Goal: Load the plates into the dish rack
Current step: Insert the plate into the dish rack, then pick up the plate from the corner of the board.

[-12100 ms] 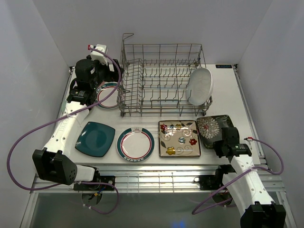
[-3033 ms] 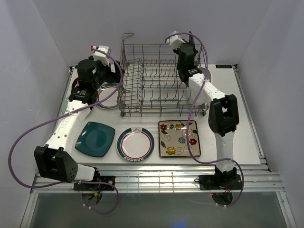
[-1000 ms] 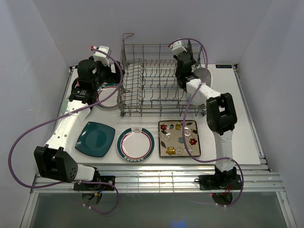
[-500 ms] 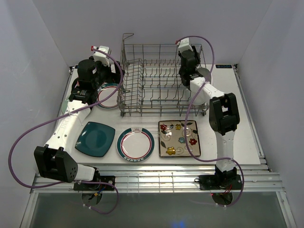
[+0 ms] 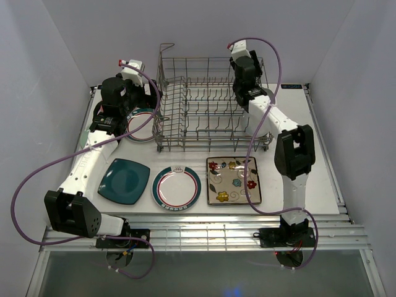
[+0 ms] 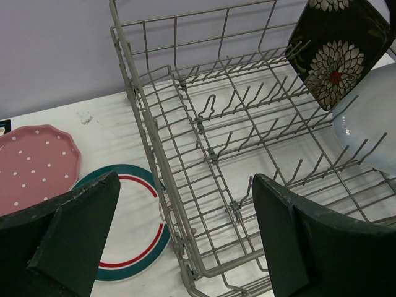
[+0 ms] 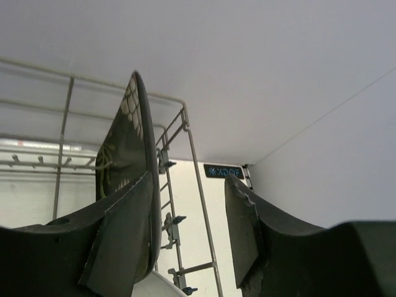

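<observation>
The grey wire dish rack (image 5: 198, 60) stands at the back of the table. A dark floral square plate (image 6: 334, 52) stands upright in its right end, beside a white oval plate (image 6: 371, 120). My right gripper (image 7: 189, 185) is open around that dark plate's top edge (image 7: 141, 148); the left finger lies close to it and the right finger stands well apart. My left gripper (image 6: 185, 204) hangs wide open over the rack's left wall and a teal-and-red-rimmed round plate (image 6: 133, 229), holding nothing. A pink dotted plate (image 6: 31, 164) lies further left.
In front of the rack lie a teal square plate (image 5: 124, 180), a second teal-and-red-rimmed round plate (image 5: 177, 187) and a pale floral square plate (image 5: 233, 180). White walls close in on both sides and at the back.
My right gripper has opened and let go of the dark floral plate, which now stands in the rack. It has also risen a lot and moved far towards the back. The left arm has not moved.
</observation>
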Robot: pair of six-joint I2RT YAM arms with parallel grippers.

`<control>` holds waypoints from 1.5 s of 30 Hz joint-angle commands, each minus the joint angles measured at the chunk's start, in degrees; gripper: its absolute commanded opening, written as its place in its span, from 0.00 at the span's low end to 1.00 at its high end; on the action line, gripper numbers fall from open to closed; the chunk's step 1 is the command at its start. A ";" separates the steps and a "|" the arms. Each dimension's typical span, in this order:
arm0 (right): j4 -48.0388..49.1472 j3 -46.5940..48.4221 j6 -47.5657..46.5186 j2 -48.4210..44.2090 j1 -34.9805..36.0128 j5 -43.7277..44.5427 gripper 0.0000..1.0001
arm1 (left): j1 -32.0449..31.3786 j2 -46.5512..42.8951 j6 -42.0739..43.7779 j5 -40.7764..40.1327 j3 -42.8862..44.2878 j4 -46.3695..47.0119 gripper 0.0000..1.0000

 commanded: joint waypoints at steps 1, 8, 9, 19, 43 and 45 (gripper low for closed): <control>3.07 4.18 0.37 -6.80 1.45 1.12 0.57 | -0.07 -0.76 0.12 0.55 0.50 -0.26 0.98; 1.23 3.57 0.98 -9.61 3.65 1.21 0.57 | -0.07 -0.93 0.20 0.55 0.50 -0.26 0.98; 1.14 3.21 1.25 -10.49 4.00 1.21 0.59 | -0.07 -0.85 0.12 0.55 0.58 -0.26 0.98; -2.28 -6.01 8.62 -19.36 6.90 0.86 0.75 | -0.07 -1.29 0.03 1.08 0.50 -0.44 0.98; -17.14 -52.41 40.36 -67.42 7.96 -19.78 0.90 | -0.42 -5.33 -1.11 4.33 -1.96 0.97 0.98; -18.45 -55.32 42.55 -70.16 7.96 -21.81 0.90 | -0.42 -6.03 -1.20 4.50 -2.23 1.14 0.98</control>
